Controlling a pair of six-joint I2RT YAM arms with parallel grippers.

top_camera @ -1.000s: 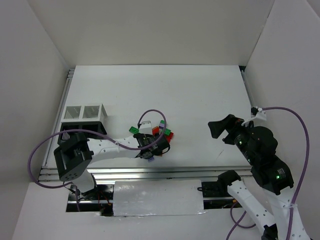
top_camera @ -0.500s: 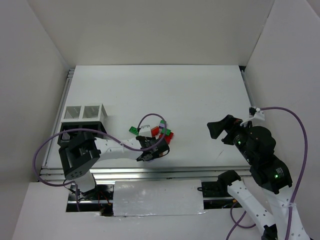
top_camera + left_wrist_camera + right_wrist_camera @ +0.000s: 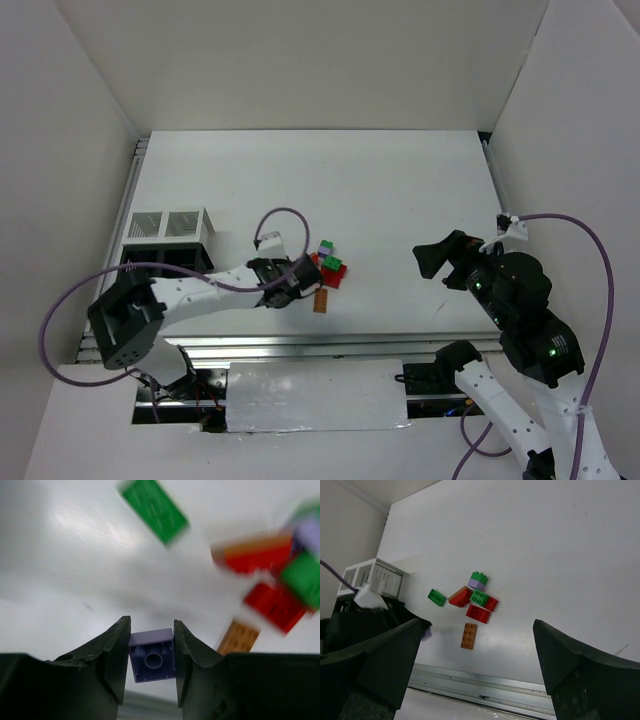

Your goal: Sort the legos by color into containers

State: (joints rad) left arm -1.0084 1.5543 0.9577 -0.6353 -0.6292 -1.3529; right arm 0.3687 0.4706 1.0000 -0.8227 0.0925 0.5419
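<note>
Top view: since the earlier frame my left arm has drawn back toward 9 o'clock, off the pile, and an orange brick now lies uncovered at the pile's 5 o'clock, just apart from it.

Left wrist view: my left end effector is clamped on a lavender brick, one finger against each side, its hollow underside facing the camera. The brick is held off the worktop. Beyond it lie a lone green brick at 12 o'clock and the blurred red and green bricks of the pile at 2 o'clock.

Right wrist view: my right end effector hangs at the worktop's 3 o'clock side, well apart from the bricks, its fingers spread wide and holding nothing. The pile shows two red bricks, a green one between them, and a green brick set against a second lavender one at its 12 o'clock end. The lone green brick lies at the pile's 9 o'clock.

Top view: the white bins and black bins stand together at the worktop's 9 o'clock edge; I cannot tell what is in them.
</note>
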